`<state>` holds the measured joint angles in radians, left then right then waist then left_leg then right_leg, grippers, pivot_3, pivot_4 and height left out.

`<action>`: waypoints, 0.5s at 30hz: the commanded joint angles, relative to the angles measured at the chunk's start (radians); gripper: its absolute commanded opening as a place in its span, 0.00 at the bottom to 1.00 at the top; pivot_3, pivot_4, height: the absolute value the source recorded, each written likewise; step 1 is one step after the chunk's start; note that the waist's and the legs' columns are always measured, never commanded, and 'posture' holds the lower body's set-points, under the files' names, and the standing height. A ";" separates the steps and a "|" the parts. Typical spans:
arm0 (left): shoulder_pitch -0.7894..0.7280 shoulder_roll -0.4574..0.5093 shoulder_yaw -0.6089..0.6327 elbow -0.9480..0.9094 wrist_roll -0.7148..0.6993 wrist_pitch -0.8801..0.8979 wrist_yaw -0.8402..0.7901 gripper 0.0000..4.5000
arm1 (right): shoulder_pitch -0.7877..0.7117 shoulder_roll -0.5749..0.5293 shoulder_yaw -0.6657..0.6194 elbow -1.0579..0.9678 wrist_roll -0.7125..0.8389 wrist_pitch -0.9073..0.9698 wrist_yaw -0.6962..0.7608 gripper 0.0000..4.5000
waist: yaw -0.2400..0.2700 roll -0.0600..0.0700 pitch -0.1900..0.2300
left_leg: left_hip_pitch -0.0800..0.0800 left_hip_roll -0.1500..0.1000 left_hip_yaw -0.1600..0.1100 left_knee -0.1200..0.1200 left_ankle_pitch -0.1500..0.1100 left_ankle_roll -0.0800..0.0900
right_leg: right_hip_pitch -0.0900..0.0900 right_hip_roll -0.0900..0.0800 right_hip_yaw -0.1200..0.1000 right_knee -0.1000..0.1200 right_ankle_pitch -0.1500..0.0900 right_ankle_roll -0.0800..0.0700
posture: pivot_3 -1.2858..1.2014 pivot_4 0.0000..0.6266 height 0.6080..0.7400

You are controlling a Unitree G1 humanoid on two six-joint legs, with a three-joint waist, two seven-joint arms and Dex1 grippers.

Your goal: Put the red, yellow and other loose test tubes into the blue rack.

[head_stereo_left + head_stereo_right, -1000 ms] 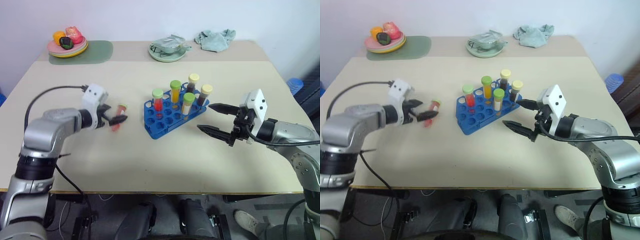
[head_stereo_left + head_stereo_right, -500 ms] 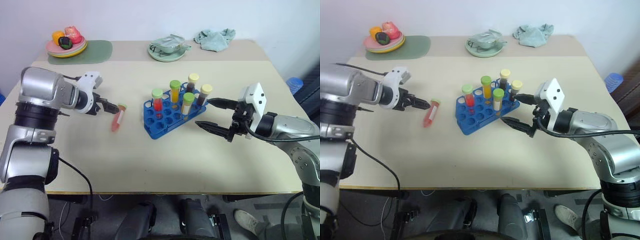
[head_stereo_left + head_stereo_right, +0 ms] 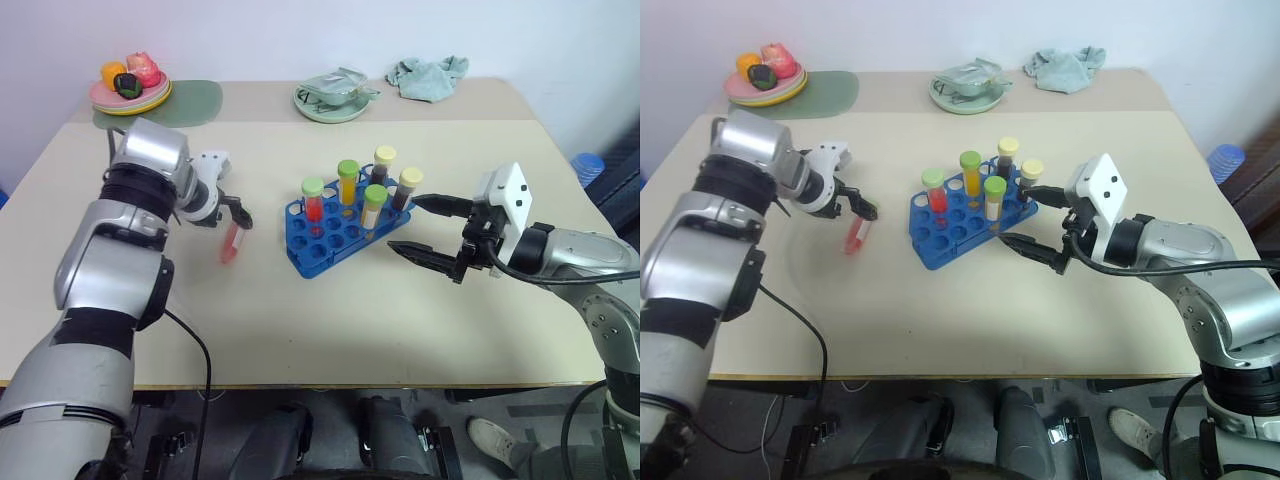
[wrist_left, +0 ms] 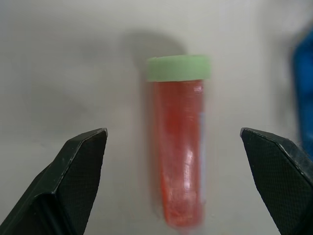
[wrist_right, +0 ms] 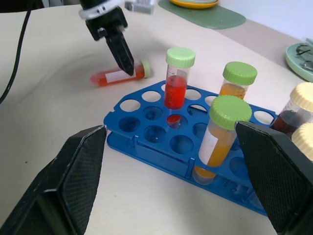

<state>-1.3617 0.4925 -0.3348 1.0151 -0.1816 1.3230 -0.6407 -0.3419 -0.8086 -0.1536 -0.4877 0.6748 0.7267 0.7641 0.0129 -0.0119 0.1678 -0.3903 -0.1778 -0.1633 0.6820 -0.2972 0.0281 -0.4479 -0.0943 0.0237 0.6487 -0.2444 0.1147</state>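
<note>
So the one loose tube is lying flat on the counter, green cap pointing toward the far side, red-pink liquid inside, with what looks like a pale label strip down one side. It sits at roughly 9 o'clock from the blue rack, near it but not touching. In the left wrist view it lies lengthwise right down the middle between the two black fingers, cap end away from the camera. The left hand is spread wide with nothing in it, tilted steeply downward and hovering just over the cap end of the tube, so I'd say we're at the reach-and-grab step for this one. Next move, as I read it: drop a bit lower so the fingers straddle the tube body, close across its width, then lift it and stand it up cap-on-top before bringing it over to a free hole. Round plastic on a smooth top could easily roll or squirt out if the pinch lands off-centre, so centring matters. The rack already holds five upright tubes: a red one with a green cap, two yellow-orange with green caps, two dark ones with pale yellow caps, all clustered in its far half, with plenty of empty holes nearer the robot. The right hand waits at about 3 o'clock from the rack, also spread wide and empty, fingers pointing toward it.
</note>
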 commanded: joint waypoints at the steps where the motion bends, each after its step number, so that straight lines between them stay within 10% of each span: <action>1: -0.058 -0.028 0.044 0.068 0.045 -0.068 0.029 0.99 | 0.006 -0.010 -0.040 -0.035 0.012 -0.006 -0.006 0.96 | 0.000 0.000 0.000 | -0.001 0.000 0.000 0.000 0.000 0.000 | -0.001 0.000 0.000 0.000 0.000 0.000 | 0.52 0.24 1.00; 6: -0.065 -0.068 0.116 0.155 0.073 -0.140 0.113 0.94 | 0.020 -0.009 -0.051 -0.045 0.013 -0.006 -0.014 0.96 | -0.002 0.000 0.000 | -0.001 0.000 0.000 0.000 0.000 0.000 | -0.002 0.000 0.000 0.001 0.000 0.000 | 0.52 0.24 1.00; 15: -0.062 -0.084 0.167 0.186 0.121 -0.163 0.135 0.17 | 0.034 -0.013 -0.062 -0.047 0.014 -0.009 -0.017 0.96 | -0.001 0.000 0.000 | -0.001 0.000 0.001 0.001 0.000 0.000 | -0.002 0.000 0.000 0.002 0.000 0.000 | 0.52 0.24 1.00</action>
<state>-1.4064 0.4067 -0.1696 1.2075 -0.0856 1.1691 -0.4949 -0.3054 -0.8087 -0.1760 -0.5072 0.6811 0.7285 0.7505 0.0123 -0.0120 0.1677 -0.3914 -0.1780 -0.1626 0.6828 -0.2969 0.0277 -0.4499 -0.0946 0.0241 0.6509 -0.2443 0.1147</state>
